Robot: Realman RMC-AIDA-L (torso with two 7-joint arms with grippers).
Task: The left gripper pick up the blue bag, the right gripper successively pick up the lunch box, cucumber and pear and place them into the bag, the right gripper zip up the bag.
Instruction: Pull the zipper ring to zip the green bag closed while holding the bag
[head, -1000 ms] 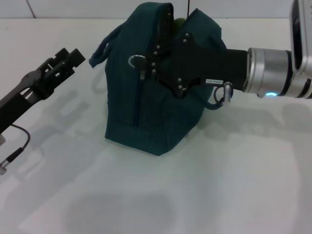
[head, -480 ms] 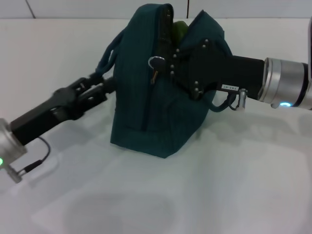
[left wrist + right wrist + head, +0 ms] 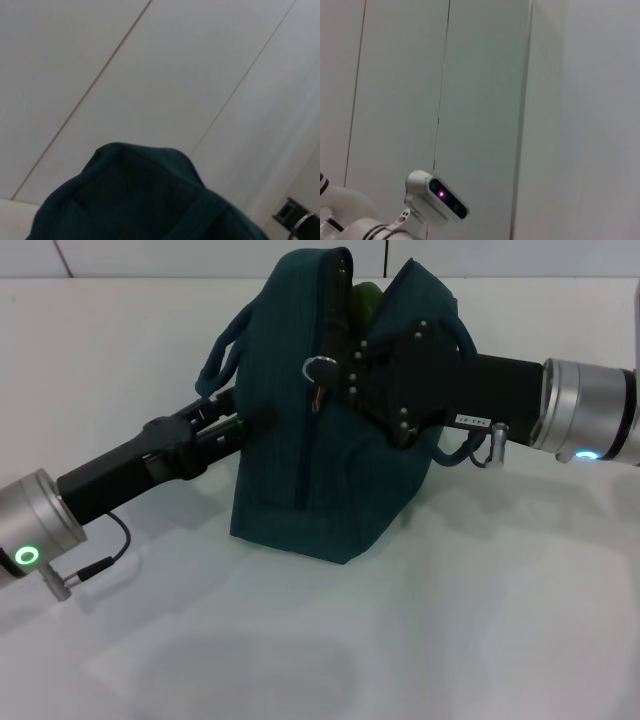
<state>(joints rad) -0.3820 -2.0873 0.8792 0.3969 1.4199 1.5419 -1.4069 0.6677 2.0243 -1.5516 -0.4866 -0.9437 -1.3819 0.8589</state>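
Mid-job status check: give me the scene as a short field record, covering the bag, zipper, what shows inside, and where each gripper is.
bag: blue bag stands upright on the white table
zipper: ring pull high on the near side, top opening still gapes
visible contents: something green shows in the opening; lunch box and pear not visible
left gripper: left gripper at the bag's left side, by a loop handle; grip on it cannot be confirmed
right gripper: right gripper against the bag's upper front, beside the ring pull

Pale panelled wall (image 3: pixel 485 90), white robot wrist camera (image 3: pixel 437 197) with a purple light
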